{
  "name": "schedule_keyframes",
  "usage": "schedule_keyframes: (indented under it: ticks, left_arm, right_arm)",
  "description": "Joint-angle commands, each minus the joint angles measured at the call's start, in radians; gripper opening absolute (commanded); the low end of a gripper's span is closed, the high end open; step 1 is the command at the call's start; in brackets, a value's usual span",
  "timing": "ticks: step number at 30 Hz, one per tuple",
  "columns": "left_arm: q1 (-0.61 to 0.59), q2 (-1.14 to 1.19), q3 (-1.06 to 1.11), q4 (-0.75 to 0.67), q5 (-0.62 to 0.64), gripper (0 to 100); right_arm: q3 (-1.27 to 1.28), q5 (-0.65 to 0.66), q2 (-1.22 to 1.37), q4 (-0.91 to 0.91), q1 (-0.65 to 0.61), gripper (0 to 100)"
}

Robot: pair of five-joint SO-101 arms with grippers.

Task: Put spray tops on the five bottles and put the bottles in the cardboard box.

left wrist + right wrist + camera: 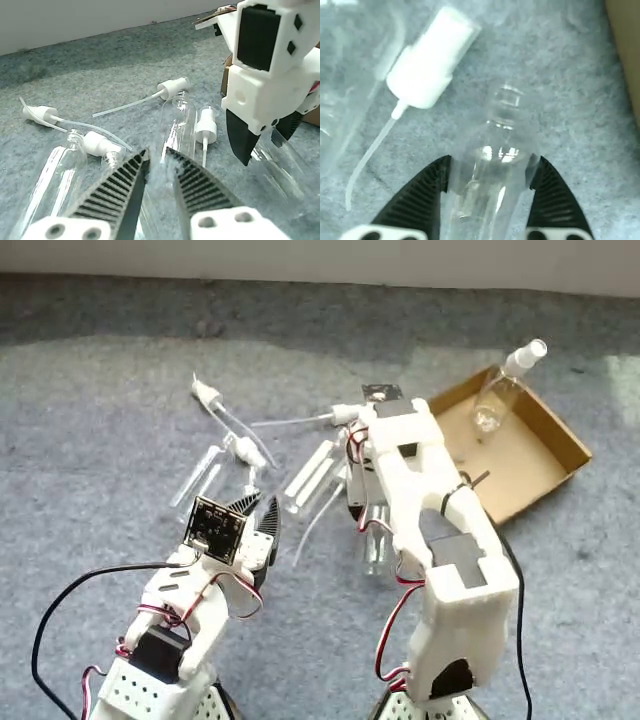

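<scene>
1. Black ribbed jaws of the left gripper (156, 152) stand nearest the arm bases, parted by a narrow gap and holding nothing. It hangs low over the carpet (100, 360), nose toward the scattered parts. I judge it to be standing ready to fetch a top.
2. Just beyond, the right gripper (492, 160) straddles an uncapped bottle (502, 135) that lies on its side on the carpet. The jaws are spread to the bottle's width with one pad against each wall, so I judge the bottle clasped. The hold is on the body and leaves the open neck clear, which suits fitting a top.
3. A loose spray top (427, 65) lies just beside that neck, untouched, with its dip tube trailing on the carpet. It is the nearest candidate for this bottle.
4. Farther out, bare bottles (310, 475) lie flat, side by side. More spray tops (207, 393) are strewn among them, tubes pointing at random. None is fitted.
5. Farthest, the cardboard box (520, 465) sits open beside the right arm, judged within its reach. One topped bottle (498, 395) lies in it, head propped over the far wall. Judgement: one bottle done, the rest outstanding.
</scene>
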Motion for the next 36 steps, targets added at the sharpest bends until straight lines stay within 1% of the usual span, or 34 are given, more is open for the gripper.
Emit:
schedule_keyframes:
  ticks: [1, 4, 12, 15, 17, 24, 28, 32, 36]
  left_arm:
    - [-0.007, -0.001, 0.022, -0.023, 0.003, 1]
    - [-0.007, -0.001, 0.022, -0.023, 0.003, 1]
    - [-0.007, -0.001, 0.022, -0.023, 0.003, 1]
    - [-0.007, -0.001, 0.022, -0.023, 0.003, 1]
    - [-0.007, -0.001, 0.022, -0.023, 0.003, 1]
    - [-0.001, -0.004, 0.022, -0.023, 0.005, 1]
    - [0.059, -0.004, 0.022, 0.008, 0.005, 1]
    - [0.108, -0.004, 0.022, 0.026, 0.003, 1]
    - [0.117, -0.004, 0.019, 0.026, 0.002, 1]
  right_arm:
    - [-0.053, 0.187, -0.033, 0.016, 0.019, 8.4]
    - [-0.053, 0.259, -0.088, 0.016, 0.019, 8.4]
    - [-0.019, 0.29, -0.352, 0.03, 0.018, 8.6]
    - [0.024, 0.42, -0.446, 0.068, 0.015, 8.7]
    - [0.051, 0.468, -0.51, 0.091, 0.015, 8.7]
    - [0.188, 0.428, -0.788, 0.091, 0.015, 8.7]
    - [0.286, 0.393, -0.967, 0.082, 0.018, 8.7]
    - [0.469, 0.319, -1.141, -0.028, 0.019, 8.7]
    - [0.69, 0.285, -1.285, -0.183, 0.019, 8.7]
